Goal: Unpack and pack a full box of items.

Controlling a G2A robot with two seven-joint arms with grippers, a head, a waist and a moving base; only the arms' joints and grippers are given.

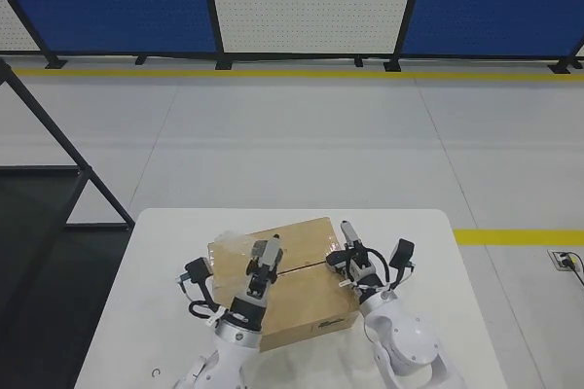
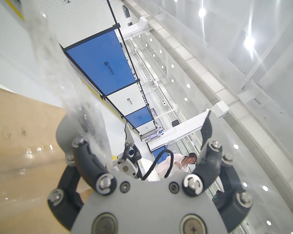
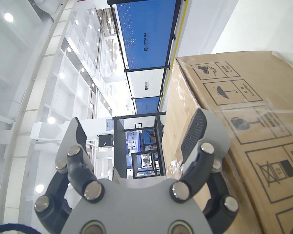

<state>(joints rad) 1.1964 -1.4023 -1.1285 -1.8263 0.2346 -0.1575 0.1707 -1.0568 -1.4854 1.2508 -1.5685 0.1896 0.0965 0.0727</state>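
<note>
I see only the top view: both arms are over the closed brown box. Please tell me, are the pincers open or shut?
Observer: The left pincer is open, with nothing between its jaws.
Operator: And the right one?
Observer: The right pincer is open too, one finger pad near a side of the box printed with handling symbols.
Operator: Is anything on the left fingers?
Observer: Clear film lies over one left finger.
</note>
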